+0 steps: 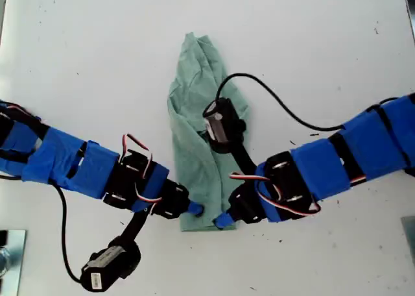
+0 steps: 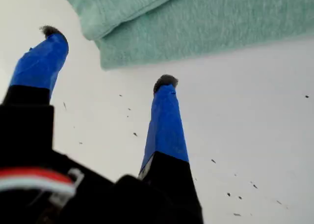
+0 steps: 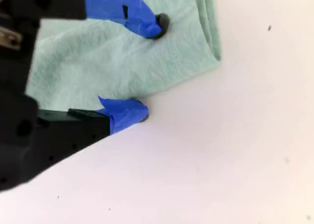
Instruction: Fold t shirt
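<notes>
Fabric of the t shirt (image 1: 198, 134) is seen gathered into a narrow strip on the white table (image 1: 97, 62). Its long axis runs from the near end, where both arms meet, to the far end at the middle of the table.

My first gripper (image 1: 193, 209), reaching in from the exterior view's left, is held spread and empty. In the first wrist view its gripper (image 2: 108, 57) is moving just short of the t shirt (image 2: 221, 22), whose near hem lies straight beyond the tips.

My second gripper (image 1: 224, 219), reaching in from the exterior view's right, is also parted, with nothing pinched. In the second wrist view its gripper (image 3: 151, 69) is set astride the hem of the t shirt (image 3: 98, 62), one tip above the cloth and the other on the table at its edge.

The second gripper is judged nearer to a grasp. A lengthwise fold would call for the near end to be carried toward the far end.
</notes>
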Available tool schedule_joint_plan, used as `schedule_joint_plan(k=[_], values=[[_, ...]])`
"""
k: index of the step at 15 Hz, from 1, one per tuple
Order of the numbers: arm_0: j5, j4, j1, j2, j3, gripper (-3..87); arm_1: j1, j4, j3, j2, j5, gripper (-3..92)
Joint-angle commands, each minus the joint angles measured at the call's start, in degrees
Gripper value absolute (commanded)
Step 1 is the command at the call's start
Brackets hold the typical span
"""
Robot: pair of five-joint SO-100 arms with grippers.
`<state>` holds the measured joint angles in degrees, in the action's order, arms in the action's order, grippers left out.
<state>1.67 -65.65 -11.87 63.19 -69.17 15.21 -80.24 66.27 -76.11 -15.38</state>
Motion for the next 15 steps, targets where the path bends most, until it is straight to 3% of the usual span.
schedule_joint_plan(k=[1, 4, 7, 10, 15], values=[[-0.3, 0.9, 1.3, -1.3, 4.1, 22.8, 1.1, 4.9, -3.6, 1.9, 0.2, 35.6], [0.4, 0.7, -0.4, -4.5, 4.7, 17.8, 1.7, 10.6, -3.4, 8.4, 1.0, 32.5], [3.3, 1.1, -1.4, -8.5, 8.5, -0.1, 1.7, 15.1, -3.2, 13.7, 1.9, 7.7], [5.0, 1.3, -3.0, -9.5, 13.3, -0.2, 3.0, 14.9, -5.6, 12.8, -0.1, 0.9], [5.3, 4.0, -8.3, -4.0, 15.8, -0.2, 9.1, 5.3, -11.2, 1.8, -0.4, 0.9]])
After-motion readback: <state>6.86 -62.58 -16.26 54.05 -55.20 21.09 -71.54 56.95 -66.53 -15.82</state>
